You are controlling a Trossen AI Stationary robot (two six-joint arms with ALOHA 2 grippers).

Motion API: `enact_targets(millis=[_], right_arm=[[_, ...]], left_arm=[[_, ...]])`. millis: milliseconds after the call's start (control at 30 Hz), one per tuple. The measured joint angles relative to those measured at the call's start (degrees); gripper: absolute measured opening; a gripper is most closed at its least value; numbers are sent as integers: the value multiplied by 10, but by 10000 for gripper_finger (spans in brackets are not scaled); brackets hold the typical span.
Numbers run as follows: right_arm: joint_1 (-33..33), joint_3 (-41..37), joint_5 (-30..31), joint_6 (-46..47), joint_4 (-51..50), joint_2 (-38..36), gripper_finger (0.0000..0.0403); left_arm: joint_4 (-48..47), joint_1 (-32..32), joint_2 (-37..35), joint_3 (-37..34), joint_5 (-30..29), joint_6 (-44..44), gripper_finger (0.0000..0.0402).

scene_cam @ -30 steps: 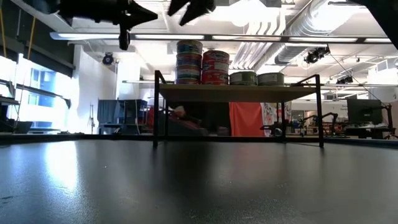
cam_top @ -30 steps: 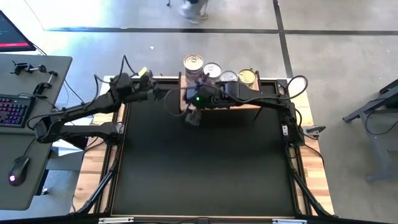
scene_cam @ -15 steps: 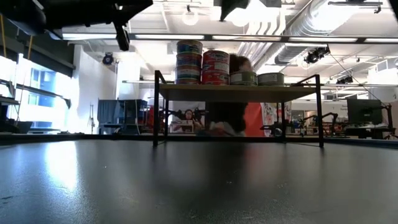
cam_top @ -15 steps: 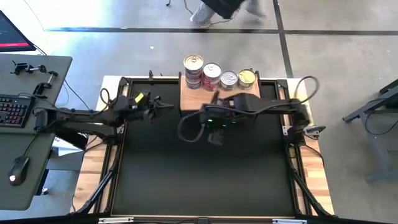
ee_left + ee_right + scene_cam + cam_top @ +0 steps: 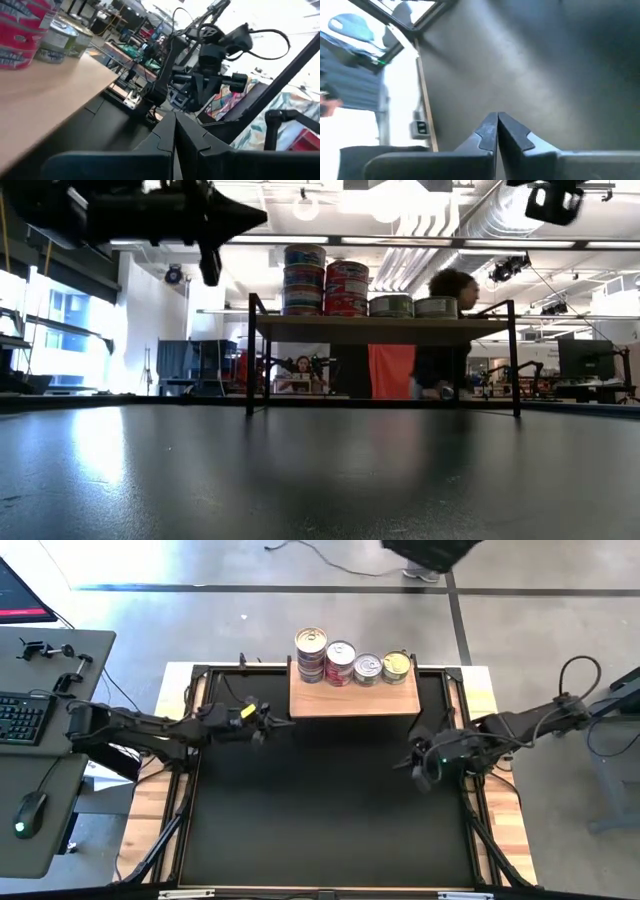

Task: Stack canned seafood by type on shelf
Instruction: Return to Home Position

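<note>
The canned seafood stands in a row along the far edge of the wooden shelf. From the left there is a tall stack with pale labels, a red-labelled stack and two single low tins. My left gripper is shut and empty. It hovers level above the mat, just off the shelf's near left corner. My right gripper is shut and empty too. It hangs over the mat near the table's right edge, pointing slantwise down. In the left wrist view the shelf top and the tins lie beside the shut fingers.
The black mat covers the table in front of the shelf. The shelf stands on thin black legs with a gap beneath. A desk with a keyboard is at the left. A person passes behind the shelf.
My right gripper has swung from in front of the shelf's left end toward the table's right edge. It has sunk a little and rolled, and its fingers have shut on nothing. My left gripper has moved toward the near edge and down, staying shut. The tins have not moved.
</note>
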Motion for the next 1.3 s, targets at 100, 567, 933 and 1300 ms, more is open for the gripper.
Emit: enact_targets(millis=[100, 567, 933, 1300], right_arm=[[3, -38, -17, 42, 23, -39, 2], [-18, -39, 60, 47, 61, -36, 0], [-39, -39, 65, 7, 225, -2, 0], [-17, -39, 53, 5, 196, -14, 0]], left_arm=[[18, 39, 11, 0, 54, 30, 0], [-225, -19, -160, -19, 12, 84, 0], [-52, -39, -306, -210, 16, 69, 0], [-217, 5, -407, -218, 50, 18, 0]])
